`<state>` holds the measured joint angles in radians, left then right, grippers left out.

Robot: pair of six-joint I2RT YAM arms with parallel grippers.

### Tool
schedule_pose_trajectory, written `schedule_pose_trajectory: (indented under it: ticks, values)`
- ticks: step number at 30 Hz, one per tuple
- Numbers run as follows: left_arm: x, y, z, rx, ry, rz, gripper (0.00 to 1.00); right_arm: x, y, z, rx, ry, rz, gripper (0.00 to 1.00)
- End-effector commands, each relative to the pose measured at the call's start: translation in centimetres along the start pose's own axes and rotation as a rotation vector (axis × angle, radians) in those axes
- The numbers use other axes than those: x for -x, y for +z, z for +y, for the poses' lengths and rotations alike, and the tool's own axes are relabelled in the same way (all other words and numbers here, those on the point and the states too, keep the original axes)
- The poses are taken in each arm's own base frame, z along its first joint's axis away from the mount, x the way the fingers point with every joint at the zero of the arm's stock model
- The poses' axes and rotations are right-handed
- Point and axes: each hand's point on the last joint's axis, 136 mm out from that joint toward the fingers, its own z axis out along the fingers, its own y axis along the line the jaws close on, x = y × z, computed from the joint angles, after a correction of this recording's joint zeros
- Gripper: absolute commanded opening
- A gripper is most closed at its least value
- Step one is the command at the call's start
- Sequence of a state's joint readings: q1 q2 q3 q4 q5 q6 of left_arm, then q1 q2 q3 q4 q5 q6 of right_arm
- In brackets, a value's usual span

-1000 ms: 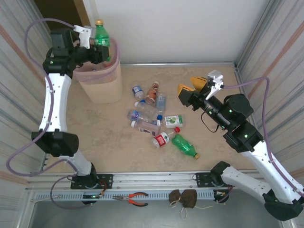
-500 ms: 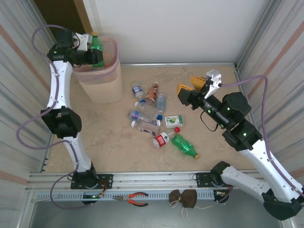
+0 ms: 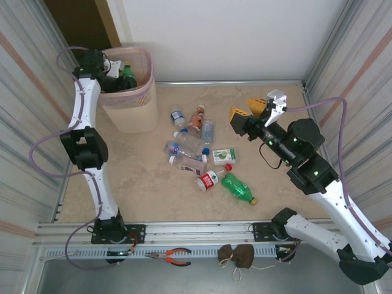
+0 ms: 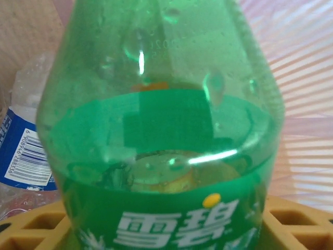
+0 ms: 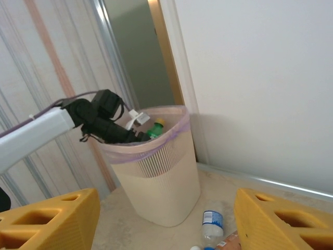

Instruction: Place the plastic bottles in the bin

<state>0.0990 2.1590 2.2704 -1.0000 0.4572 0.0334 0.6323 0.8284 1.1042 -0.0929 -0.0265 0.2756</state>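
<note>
The bin stands at the back left, beige with a pink bag over its rim, and appears as well in the right wrist view. My left gripper reaches down into it with a green bottle upright between its yellow fingers. That green bottle hides where the pads meet it. Its yellow cap pokes above the rim. A blue-labelled bottle lies inside the bin. Several plastic bottles lie mid-floor, with another green bottle nearest me. My right gripper hovers open and empty right of them.
A blue-labelled bottle lies on the floor near the bin's foot. Corrugated walls close in both sides, and a white wall stands behind. Pliers and a brown pouch rest on the front rail.
The left arm has swung back and lowered the green bottle from above the rim down into the bin. The right arm has stayed where it was.
</note>
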Motion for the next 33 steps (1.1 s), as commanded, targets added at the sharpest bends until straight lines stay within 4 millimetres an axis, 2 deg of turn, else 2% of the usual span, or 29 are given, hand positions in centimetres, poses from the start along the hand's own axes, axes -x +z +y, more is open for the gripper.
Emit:
schedule_pose_trajectory:
  ticks: [1, 7, 8, 14, 20, 26, 33]
  values:
    - [0.8, -1.6, -0.1, 0.016, 0.024, -0.028, 0.7, 1.2, -0.8, 0.1, 0.002, -0.025, -0.034, 0.68]
    - [1.9, -3.6, -0.9, 0.028, 0.049, -0.082, 0.75, 1.3, -1.1, 0.0, -0.003, -0.024, -0.036, 0.68]
    - [2.3, -4.9, -1.5, 0.029, 0.06, -0.109, 0.75, 1.3, -1.2, -0.1, -0.005, -0.025, -0.037, 0.68]
    - [3.1, -7.2, -2.6, 0.027, 0.079, -0.159, 0.76, 1.2, -1.3, -0.1, -0.008, -0.025, -0.033, 0.68]
    - [3.7, -9.5, -4.2, 0.001, 0.103, -0.209, 0.76, 0.0, -0.8, -0.7, -0.036, -0.022, 0.03, 0.68]
    - [3.5, -11.5, -6.3, -0.052, 0.124, -0.25, 0.75, -3.7, -0.1, -2.3, -0.108, -0.019, 0.193, 0.69]
    - [2.3, -14.2, -8.9, -0.13, 0.147, -0.309, 0.74, -9.8, -0.4, -4.3, -0.187, -0.037, 0.438, 0.7]
